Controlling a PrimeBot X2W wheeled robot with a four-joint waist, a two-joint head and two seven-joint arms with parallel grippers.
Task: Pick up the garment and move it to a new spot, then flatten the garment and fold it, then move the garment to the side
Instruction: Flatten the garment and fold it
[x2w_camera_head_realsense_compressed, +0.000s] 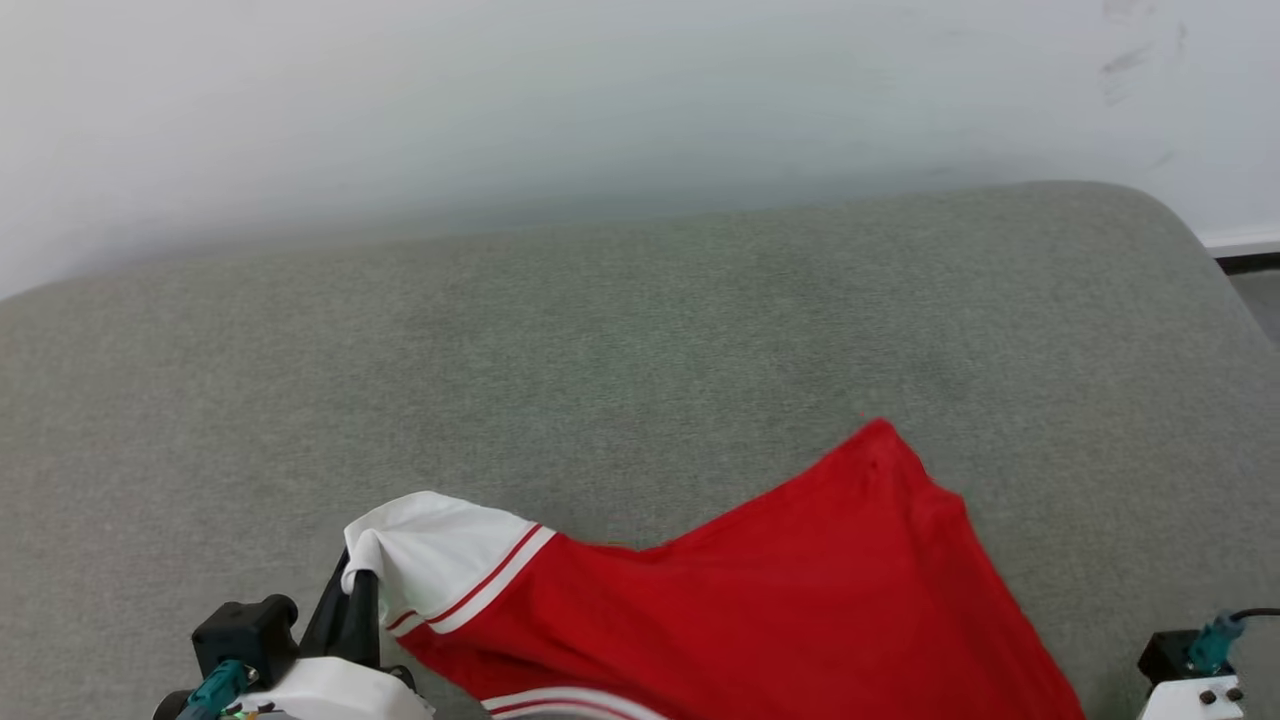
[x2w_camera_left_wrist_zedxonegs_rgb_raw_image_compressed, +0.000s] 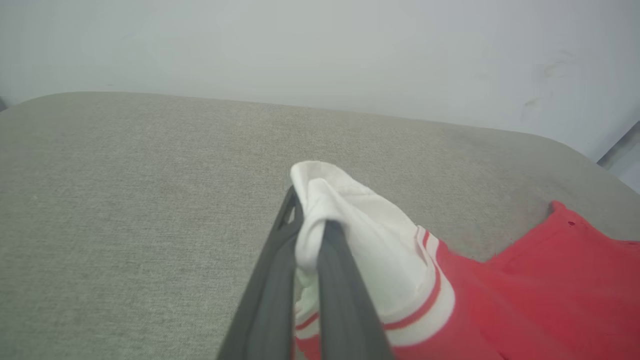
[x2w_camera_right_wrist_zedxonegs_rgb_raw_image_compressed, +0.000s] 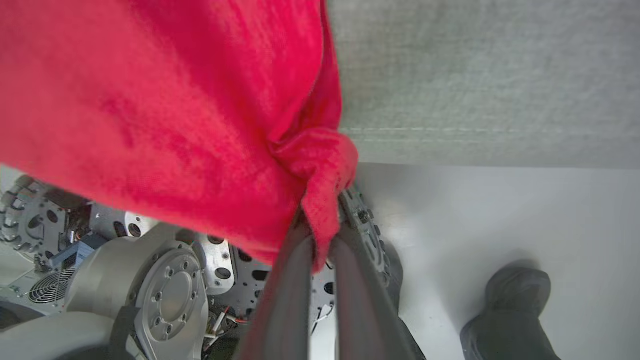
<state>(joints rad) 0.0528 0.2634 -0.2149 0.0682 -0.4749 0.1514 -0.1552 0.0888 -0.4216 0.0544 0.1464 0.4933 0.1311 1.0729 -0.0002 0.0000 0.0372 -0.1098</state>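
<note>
- The garment (x2w_camera_head_realsense_compressed: 780, 600) lay stretched along the near edge of the grey cushion (x2w_camera_head_realsense_compressed: 640, 330), plain red side up. One red corner poked toward the middle.
- Its long way ran from left to right, between the two arms.
- The white sleeve (x2w_camera_left_wrist_zedxonegs_rgb_raw_image_compressed: 360, 225) was at the left end. The left end effector (x2w_camera_left_wrist_zedxonegs_rgb_raw_image_compressed: 310, 220) was shut tight on it, with cloth bunched between its fingers.
- The right end effector (x2w_camera_right_wrist_zedxonegs_rgb_raw_image_compressed: 325, 220) was pinched shut on a red bunch at the other end, just off the cushion's near edge, over the floor (x2w_camera_right_wrist_zedxonegs_rgb_raw_image_compressed: 500, 215).
- Each arm held one end, so neither was nearer. The cushion's bare part lay ahead of both, so the move probably called for both arms going forward together.
- A foot (x2w_camera_right_wrist_zedxonegs_rgb_raw_image_compressed: 515, 310) stood on the floor beside the robot's base (x2w_camera_right_wrist_zedxonegs_rgb_raw_image_compressed: 165, 290).
</note>
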